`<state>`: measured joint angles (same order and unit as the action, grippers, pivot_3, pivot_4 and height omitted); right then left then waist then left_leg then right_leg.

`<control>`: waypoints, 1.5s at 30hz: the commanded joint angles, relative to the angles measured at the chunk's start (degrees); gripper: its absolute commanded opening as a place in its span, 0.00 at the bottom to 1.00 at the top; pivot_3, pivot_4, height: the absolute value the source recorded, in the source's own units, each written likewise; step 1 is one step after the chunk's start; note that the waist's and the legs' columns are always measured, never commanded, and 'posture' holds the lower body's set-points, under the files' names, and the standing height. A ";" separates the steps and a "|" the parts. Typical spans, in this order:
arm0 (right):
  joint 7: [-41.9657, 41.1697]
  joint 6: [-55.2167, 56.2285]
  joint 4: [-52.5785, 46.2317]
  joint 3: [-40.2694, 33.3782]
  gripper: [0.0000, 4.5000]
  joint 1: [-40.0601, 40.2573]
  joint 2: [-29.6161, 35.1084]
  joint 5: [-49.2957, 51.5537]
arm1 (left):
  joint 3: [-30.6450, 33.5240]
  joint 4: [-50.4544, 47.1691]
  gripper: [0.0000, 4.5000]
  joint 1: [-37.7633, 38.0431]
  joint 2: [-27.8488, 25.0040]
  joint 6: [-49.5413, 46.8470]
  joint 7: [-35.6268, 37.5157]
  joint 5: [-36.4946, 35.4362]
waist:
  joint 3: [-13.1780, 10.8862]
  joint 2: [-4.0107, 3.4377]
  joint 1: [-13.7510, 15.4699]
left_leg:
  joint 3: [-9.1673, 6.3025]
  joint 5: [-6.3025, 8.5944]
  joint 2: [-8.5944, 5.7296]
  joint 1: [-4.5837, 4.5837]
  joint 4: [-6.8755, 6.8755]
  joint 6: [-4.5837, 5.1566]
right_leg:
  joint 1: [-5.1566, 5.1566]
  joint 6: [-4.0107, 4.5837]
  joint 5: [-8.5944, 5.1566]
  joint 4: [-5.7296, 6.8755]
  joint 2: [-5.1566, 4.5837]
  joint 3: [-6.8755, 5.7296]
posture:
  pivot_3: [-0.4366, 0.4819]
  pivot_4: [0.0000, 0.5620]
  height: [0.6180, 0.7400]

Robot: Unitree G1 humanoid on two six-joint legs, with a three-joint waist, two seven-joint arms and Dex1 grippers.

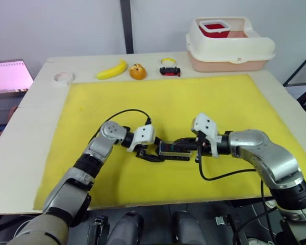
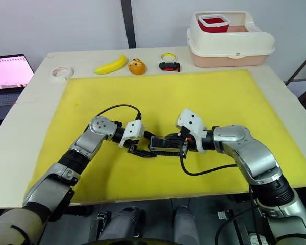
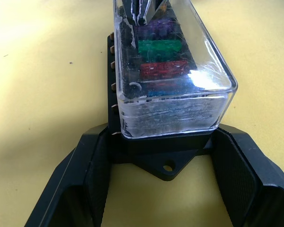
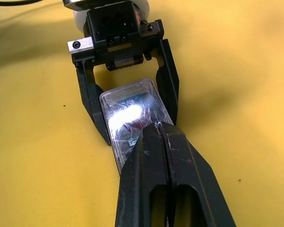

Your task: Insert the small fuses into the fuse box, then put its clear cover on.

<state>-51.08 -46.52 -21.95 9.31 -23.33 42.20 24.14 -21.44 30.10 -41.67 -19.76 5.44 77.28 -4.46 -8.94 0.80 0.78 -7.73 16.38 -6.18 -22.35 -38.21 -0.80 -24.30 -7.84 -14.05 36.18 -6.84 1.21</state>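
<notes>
The black fuse box (image 1: pixel 174 150) lies in the middle of the yellow mat (image 1: pixel 219 102), and the clear cover (image 3: pixel 180 52) sits on top of it. Through the cover I see small fuses (image 3: pixel 159 46) seated in a row: purple, green, red and blue. My left gripper (image 1: pixel 155 153) straddles the box's left end, its fingers (image 3: pixel 92 175) pressed against both sides of the black base. My right gripper (image 4: pixel 154 130) is shut, fingers together, with its tips resting on top of the cover (image 4: pixel 128 113) near the box's middle.
At the back right stands a large cream bin (image 1: pixel 229 46) with a red tub inside. Along the table's far edge lie a banana (image 1: pixel 112 70), an orange fruit (image 1: pixel 137 71), a small black-and-red item (image 1: pixel 170 70) and a white tape roll (image 1: pixel 64 77). A laptop (image 1: pixel 9 76) sits far left.
</notes>
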 commanded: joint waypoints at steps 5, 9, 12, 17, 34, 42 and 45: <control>-2.55 1.20 -3.34 -9.08 0.01 3.51 4.35 4.22 | 1.14 -6.11 0.56 2.49 -0.55 -5.73 -1.80 -0.41 | -0.01 -0.01 0.02 | 0.00 0.01 -0.02 -0.02 0.00 0.01 | -0.01 0.00 0.00 0.00 0.00 0.01 | 0.48 0.27 1.00; -7.00 1.83 -5.50 -16.07 0.06 6.35 10.70 7.57 | 1.67 -9.47 0.56 4.51 -0.69 -9.33 -4.16 -0.29 | -0.03 -0.03 0.00 | 0.02 0.01 0.00 -0.03 0.03 0.02 | -0.05 0.00 0.00 -0.02 0.00 0.01 | 0.48 0.27 1.00; -13.71 2.99 -6.50 -22.12 0.29 10.85 17.26 10.03 | 1.67 -12.28 0.56 6.37 -0.84 -10.94 -5.54 -0.04 | -0.03 -0.03 0.07 | 0.04 0.05 0.00 -0.04 0.03 0.09 | -0.05 0.00 0.00 -0.04 0.00 0.01 | 0.48 0.27 1.00; -17.26 3.02 -6.99 -28.25 0.82 14.87 21.84 12.71 | 1.50 -13.10 0.56 7.29 -1.05 -11.53 -7.05 0.70 | -0.03 -0.03 0.01 | 0.05 0.18 0.04 -0.02 0.04 0.32 | -0.04 0.00 0.00 -0.04 0.01 0.01 | 0.48 0.27 1.00; -22.68 1.92 -7.18 -39.27 1.00 21.63 26.75 15.41 | 16.39 -30.15 0.99 10.83 -27.74 -22.00 11.11 -15.81 | -0.24 -0.11 -0.55 | 0.10 0.11 0.11 -0.07 0.16 0.19 | -0.22 0.00 0.00 -0.02 0.02 0.03 | 0.48 0.27 1.00; -28.13 -2.35 -5.58 -49.97 1.00 25.73 29.76 17.24 | 29.21 -36.50 0.99 17.06 -49.19 -34.62 15.19 -29.50 | -0.30 -0.28 -0.16 | 0.09 0.27 0.06 -0.02 0.08 0.46 | 0.00 0.01 -0.01 -0.12 -0.02 0.02 | 0.48 0.27 1.00; -27.75 -2.53 -5.52 -50.48 1.00 25.61 29.60 17.57 | 31.09 -37.12 0.99 18.55 -49.86 -34.65 15.22 -31.17 | -0.38 -0.45 -0.21 | 0.13 0.27 0.11 -0.01 0.13 0.45 | -0.07 0.01 -0.01 -0.08 -0.02 0.03 | 0.48 0.27 1.00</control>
